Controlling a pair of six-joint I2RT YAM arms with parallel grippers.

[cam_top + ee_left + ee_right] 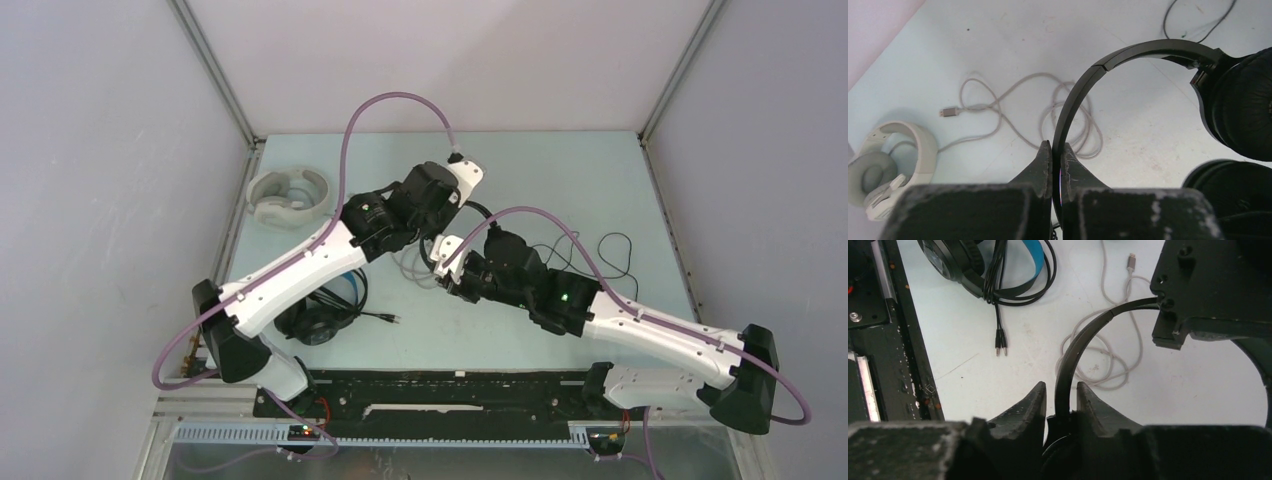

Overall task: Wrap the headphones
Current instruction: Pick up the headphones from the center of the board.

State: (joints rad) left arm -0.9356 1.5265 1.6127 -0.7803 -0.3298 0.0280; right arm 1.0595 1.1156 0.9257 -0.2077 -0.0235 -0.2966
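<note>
The bench point(480, 340) is viewed steeply from above and behind. The left pincer point(1057, 145) and right pincer point(1060, 387) are looked past closely; the black headband point(1083, 85) and grey cable point(998, 105) are shared.

Thin black on-ear headphones point(1128, 52): slim arched headband, round padded cups; thin black cord point(1165, 22) sprawls loose beyond them.
White over-ear headphones point(288, 197): bulky, lying well left of and behind the thin pair; grey cable point(998, 107) in loose loops under the thin pair's headband, unwrapped.
Black over-ear headphones point(320, 315): blue headband point(1034, 255), left of and nearer than the thin pair; cord looped around them, plug end free.
</note>
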